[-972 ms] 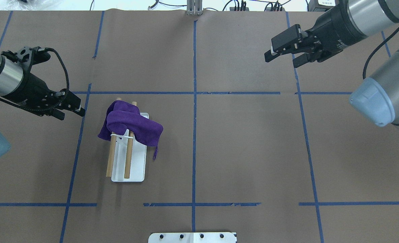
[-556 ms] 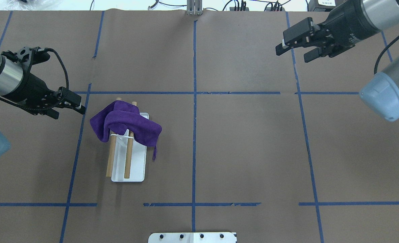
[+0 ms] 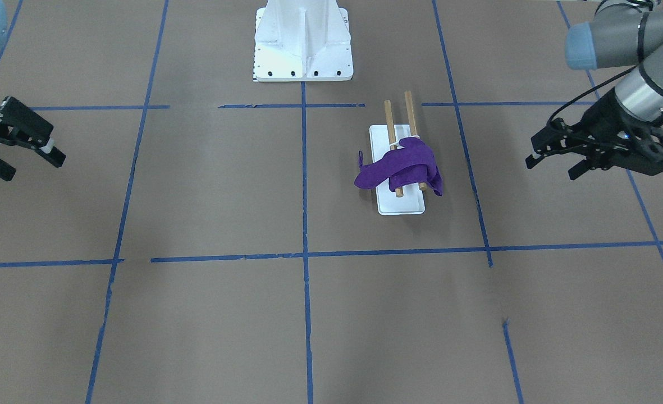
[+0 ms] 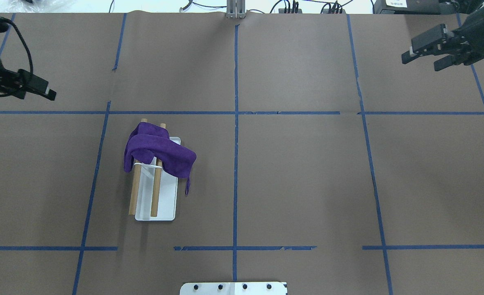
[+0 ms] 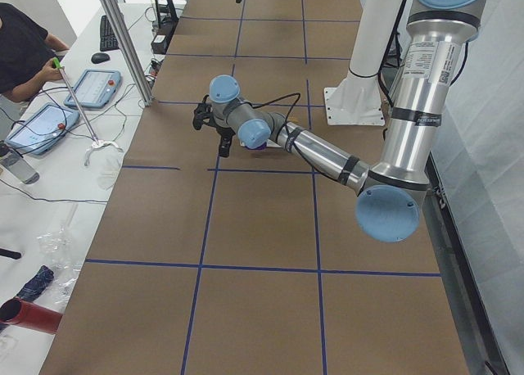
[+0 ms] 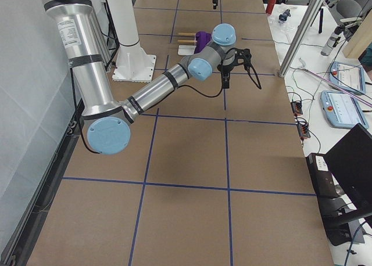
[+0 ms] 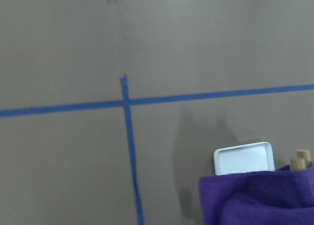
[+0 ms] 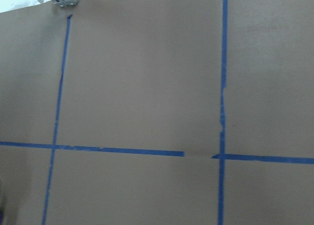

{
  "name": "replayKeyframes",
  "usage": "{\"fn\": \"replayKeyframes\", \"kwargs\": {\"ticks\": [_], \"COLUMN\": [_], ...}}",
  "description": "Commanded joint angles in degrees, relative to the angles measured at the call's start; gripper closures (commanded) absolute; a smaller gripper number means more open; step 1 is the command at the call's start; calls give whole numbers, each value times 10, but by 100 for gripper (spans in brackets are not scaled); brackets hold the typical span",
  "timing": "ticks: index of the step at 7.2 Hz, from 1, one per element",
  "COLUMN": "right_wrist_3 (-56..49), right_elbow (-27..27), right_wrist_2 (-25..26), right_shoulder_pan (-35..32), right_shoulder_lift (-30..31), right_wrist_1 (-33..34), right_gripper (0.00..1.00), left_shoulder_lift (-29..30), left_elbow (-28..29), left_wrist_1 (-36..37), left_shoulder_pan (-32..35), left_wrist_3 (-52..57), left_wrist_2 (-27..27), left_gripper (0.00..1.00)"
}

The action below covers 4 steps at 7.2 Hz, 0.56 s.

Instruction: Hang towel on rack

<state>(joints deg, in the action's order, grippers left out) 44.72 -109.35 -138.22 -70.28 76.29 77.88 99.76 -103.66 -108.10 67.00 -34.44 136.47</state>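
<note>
The deep purple towel (image 4: 160, 149) lies draped and bunched over the far half of the rack's two wooden dowels (image 4: 135, 196), one corner hanging off the right side. The rack's white base (image 4: 166, 205) rests on the brown table. The towel (image 3: 401, 165) and rack (image 3: 401, 206) also show in the front view, and the towel (image 7: 260, 198) in the left wrist view. My left gripper (image 3: 550, 167) is open and empty, well away to the rack's left. My right gripper (image 4: 421, 60) is open and empty at the far right corner.
The white robot pedestal (image 3: 303, 39) stands at the near middle edge. Blue tape lines (image 4: 235, 123) grid the brown table. Cables and a metal bracket (image 4: 236, 10) sit along the far edge. Operators' desks with tablets (image 5: 90, 88) lie beyond it.
Both arms drew back outward: the left gripper moved left and farther from the rack, the right gripper moved right toward the far corner. The towel's left flap swung out, then settled back.
</note>
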Motion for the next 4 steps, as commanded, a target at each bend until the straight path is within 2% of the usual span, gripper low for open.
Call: {"fn": "replayKeyframes", "kwargs": {"ticks": [1, 2, 3, 4], "right_wrist_3": [-149, -204, -285, -368], "right_elbow": [62, 95, 122, 127], "right_wrist_2": [0, 1, 1, 25], "right_shoulder_pan": [-62, -92, -123, -139], "right_shoulder_lift": [30, 30, 29, 28], "right_wrist_1": [2, 6, 46, 106], "right_gripper": [0, 0, 0, 0], "left_shoulder_lift": [-18, -22, -22, -22], "left_elbow": [55, 81, 93, 95], "left_wrist_1": [2, 20, 50, 73], "left_shoulder_pan": [91, 140, 165, 189], "left_wrist_3": [179, 269, 339, 362], "left_wrist_2": [-1, -8, -54, -62], "left_gripper": [0, 0, 0, 0]}}
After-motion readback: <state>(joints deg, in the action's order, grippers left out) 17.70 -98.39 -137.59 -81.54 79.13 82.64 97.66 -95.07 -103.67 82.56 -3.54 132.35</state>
